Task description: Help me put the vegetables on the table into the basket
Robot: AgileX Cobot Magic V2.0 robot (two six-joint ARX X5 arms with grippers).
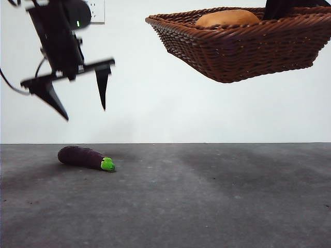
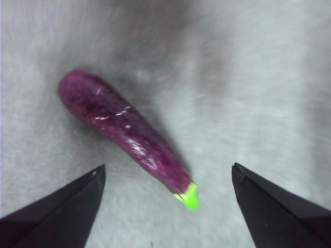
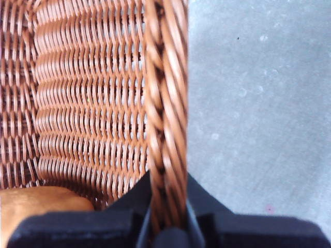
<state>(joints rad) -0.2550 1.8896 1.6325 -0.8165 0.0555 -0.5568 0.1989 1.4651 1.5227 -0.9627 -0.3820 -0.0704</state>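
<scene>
Front view shows a small purple eggplant (image 1: pixel 85 157) lying on the grey table (image 1: pixel 207 196), green cap toward 3 o'clock; it looks light, rigid and smooth, so its thick middle seems the safest place to grip. Left gripper (image 1: pixel 83 101) hangs above it at 12 o'clock, jaws wide apart and empty. Right gripper (image 3: pixel 166 227) is clamped on the rim of the raised basket (image 1: pixel 243 49), which holds the potato (image 1: pixel 227 18).

My claw (image 3: pixel 166 219) is clamped on the braided rim of the basket (image 3: pixel 165 103), one jaw on each side of the braid. To one side of the rim, the woven inner wall slopes away, and the potato (image 3: pixel 39 206) lies inside, close by my claw. On the other side of the rim, the grey speckled bench (image 3: pixel 258 103) lies well below.
</scene>
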